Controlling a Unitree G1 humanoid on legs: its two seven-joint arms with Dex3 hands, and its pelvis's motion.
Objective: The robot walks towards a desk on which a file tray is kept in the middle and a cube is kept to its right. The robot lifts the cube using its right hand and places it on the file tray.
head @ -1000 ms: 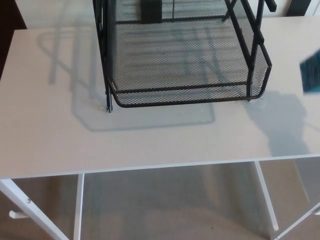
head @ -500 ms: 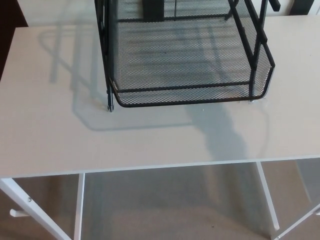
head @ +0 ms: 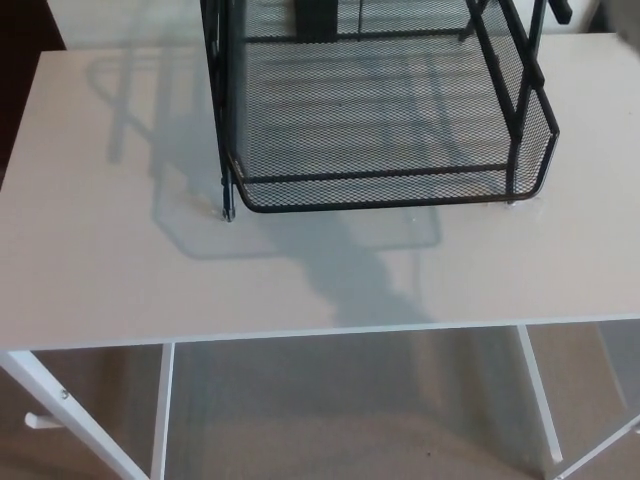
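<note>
The black wire-mesh file tray stands far-centre on the white worktop, with a shadow on its near side. The fingers are out of view, so their state cannot be told.

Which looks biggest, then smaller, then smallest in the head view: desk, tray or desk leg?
1. Desk: biggest, filling most of the picture.
2. Tray: smaller, though its back is cut off at the top.
3. Leg: smallest, a thin white bar under the desk.

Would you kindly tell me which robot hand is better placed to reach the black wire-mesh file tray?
Probably the right: the black wire-mesh file tray sits slightly right of centre on the white desk, nearer that side. Neither robot hand is in view, so this rests on layout alone.
</note>
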